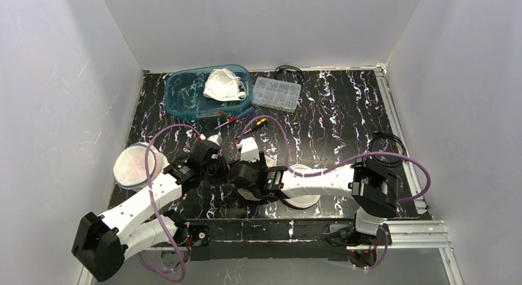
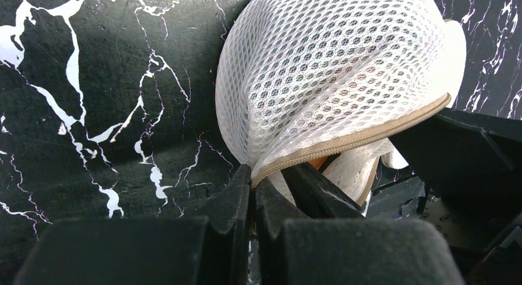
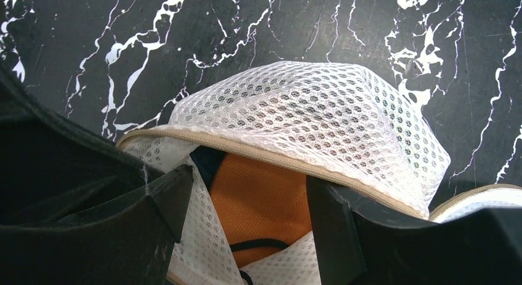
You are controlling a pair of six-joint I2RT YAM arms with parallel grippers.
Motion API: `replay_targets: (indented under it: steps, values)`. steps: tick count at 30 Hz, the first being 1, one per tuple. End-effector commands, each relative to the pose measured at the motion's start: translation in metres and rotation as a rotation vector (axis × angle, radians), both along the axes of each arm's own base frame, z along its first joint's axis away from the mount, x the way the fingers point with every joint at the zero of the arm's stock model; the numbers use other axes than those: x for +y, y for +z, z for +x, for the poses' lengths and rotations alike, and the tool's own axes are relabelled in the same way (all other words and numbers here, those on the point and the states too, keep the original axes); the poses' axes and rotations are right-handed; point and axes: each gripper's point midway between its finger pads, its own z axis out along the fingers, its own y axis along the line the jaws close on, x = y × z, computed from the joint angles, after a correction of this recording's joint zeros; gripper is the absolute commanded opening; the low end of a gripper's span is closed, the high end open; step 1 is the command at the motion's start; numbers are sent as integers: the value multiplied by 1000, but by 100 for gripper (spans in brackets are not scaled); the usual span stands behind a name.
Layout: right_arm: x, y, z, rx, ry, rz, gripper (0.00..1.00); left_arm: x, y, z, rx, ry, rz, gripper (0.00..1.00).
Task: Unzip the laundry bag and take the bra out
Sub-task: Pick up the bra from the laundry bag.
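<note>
At the near edge of the table (image 1: pixel 345 112), both arm bases are inside the frame. Just beyond them a white disc (image 1: pixel 301 200) lies under the right forearm. Only part of it shows, and what it is cannot be told.

Mid-table, both wrists crowd over the laundry bag (image 2: pixel 332 69), so the top view hides nearly all of it.
- Left hand (image 2: pixel 252 183): fingers pressed together, pinching the bag's tan zipper edge (image 2: pixel 369 134) where the white mesh folds over. The pinch point itself is in shadow.
- Right hand (image 3: pixel 249 189): fingers spread wide at the bag's open mouth, gripping nothing. The left finger lies against the lower mesh flap.
- Bra (image 3: pixel 271 205): orange, inside the bag, seen through the gap under the mesh flap. A thin black strap (image 3: pixel 258 243) crosses it. The rest is covered by mesh, and its lower part runs out of frame.

To the left, a round pale mesh item (image 1: pixel 132 165) sits at the table's edge, half behind the left arm's cable.

Far side: a teal bin (image 1: pixel 184 94) holds a crumpled white cloth (image 1: pixel 224 85). Beside it is a clear compartment box (image 1: pixel 277 93), its contents too small to make out.
</note>
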Motion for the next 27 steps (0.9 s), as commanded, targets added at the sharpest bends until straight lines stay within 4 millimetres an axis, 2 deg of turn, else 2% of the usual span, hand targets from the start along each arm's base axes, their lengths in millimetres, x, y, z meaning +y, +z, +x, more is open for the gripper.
replay_targets:
  steps: [1, 4, 8, 14, 23, 27]
  values:
    - [7, 12, 9, -36, -67, 30, 77, 4, -2, -4, 4, 18, -2, 0]
    - [12, 8, 12, -39, -87, 38, 77, 5, 0, -5, -1, 19, -9, 0]
    - [7, -2, 18, -43, -145, -11, 76, 6, 0, -6, -5, 23, -13, 0]
    - [0, -13, 21, -47, -178, -61, 68, 7, -1, -10, -3, 26, -21, 0]
    - [-23, -27, 19, -57, -187, -171, 43, 12, -4, -12, -8, 35, -8, 0]
    - [-31, -24, 16, -54, -184, -171, 24, 12, -5, -11, -7, 36, -4, 0]
